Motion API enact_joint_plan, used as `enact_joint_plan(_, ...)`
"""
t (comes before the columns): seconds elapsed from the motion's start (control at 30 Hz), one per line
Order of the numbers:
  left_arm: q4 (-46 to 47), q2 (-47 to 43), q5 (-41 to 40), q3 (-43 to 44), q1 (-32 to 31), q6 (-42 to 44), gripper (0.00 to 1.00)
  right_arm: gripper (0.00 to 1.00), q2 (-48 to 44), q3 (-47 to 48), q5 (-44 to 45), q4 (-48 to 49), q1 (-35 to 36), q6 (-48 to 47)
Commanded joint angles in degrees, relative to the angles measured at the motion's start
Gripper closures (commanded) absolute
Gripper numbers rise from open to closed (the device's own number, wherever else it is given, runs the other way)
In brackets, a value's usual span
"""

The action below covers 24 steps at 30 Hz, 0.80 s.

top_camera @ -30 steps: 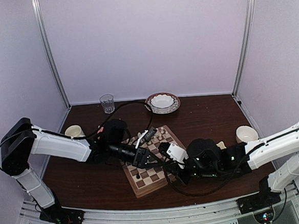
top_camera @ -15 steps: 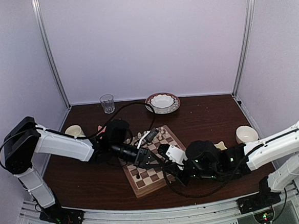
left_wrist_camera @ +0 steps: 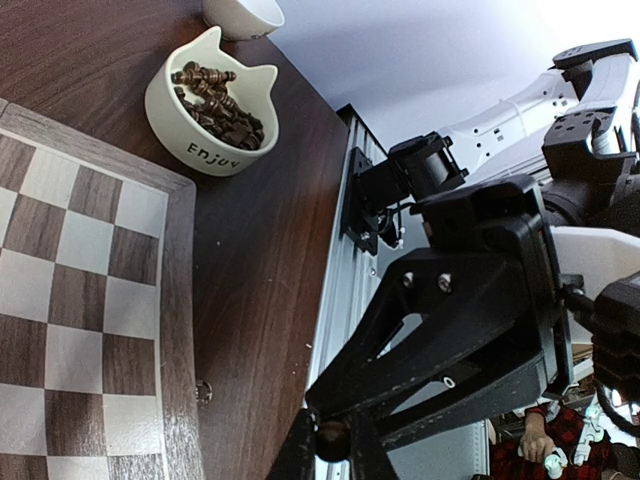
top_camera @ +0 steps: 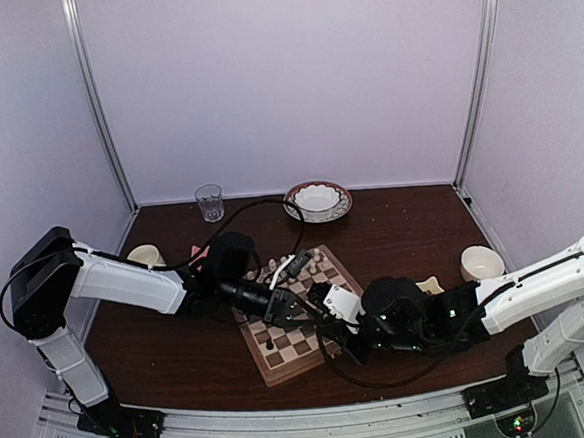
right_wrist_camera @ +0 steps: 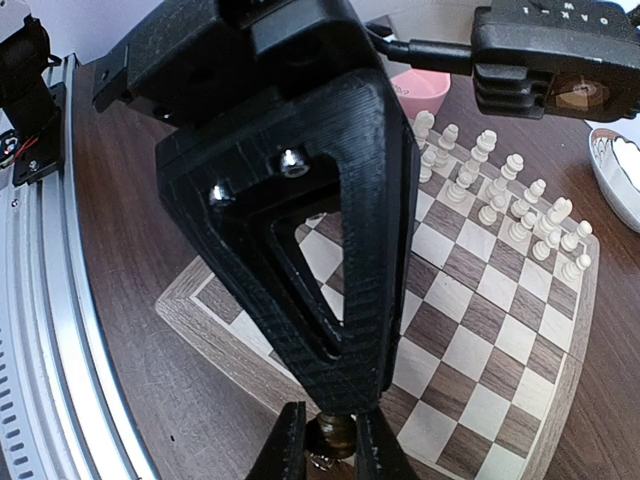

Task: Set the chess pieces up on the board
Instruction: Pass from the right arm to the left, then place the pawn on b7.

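Observation:
The board (top_camera: 281, 355) lies between the two arms, with cream chessmen along its far side. My two grippers meet tip to tip above its near half. My right gripper (right_wrist_camera: 335, 446) is shut on a small dark brown chess piece (right_wrist_camera: 333, 432). My left gripper (left_wrist_camera: 331, 446) is shut on the same piece (left_wrist_camera: 331, 440) from the opposite side. In the top view the left gripper (top_camera: 304, 304) and right gripper (top_camera: 317, 311) hide the piece. One dark piece (top_camera: 271, 347) stands on the board's near left. Several more dark pieces fill a cat-eared bowl (left_wrist_camera: 215, 100).
The cat-eared bowl (top_camera: 432, 284) sits right of the board beside a white cup (top_camera: 480, 262). Another cup (top_camera: 144, 256) and a pink bowl (right_wrist_camera: 420, 90) are on the left. A glass (top_camera: 209, 201) and a plate with a bowl (top_camera: 318, 200) stand at the back.
My left gripper has shut onto the dark piece held by the right gripper. My left arm has edged slightly over the board.

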Motion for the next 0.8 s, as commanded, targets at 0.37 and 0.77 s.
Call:
enact_joint_plan(0.37,-7.5,-1.71,-1.98,1.92,-0.39,7.44,1.0,0.48,-1.68,0.21,5.11,0.65,0.42,0.42)
enact_joint_plan(0.77,-28.22,-12.49,-31.69,-1.54,-0.72,23.14,1.0,0.0,-11.28,-5.97,13.2,3.77,-0.66,3.15)
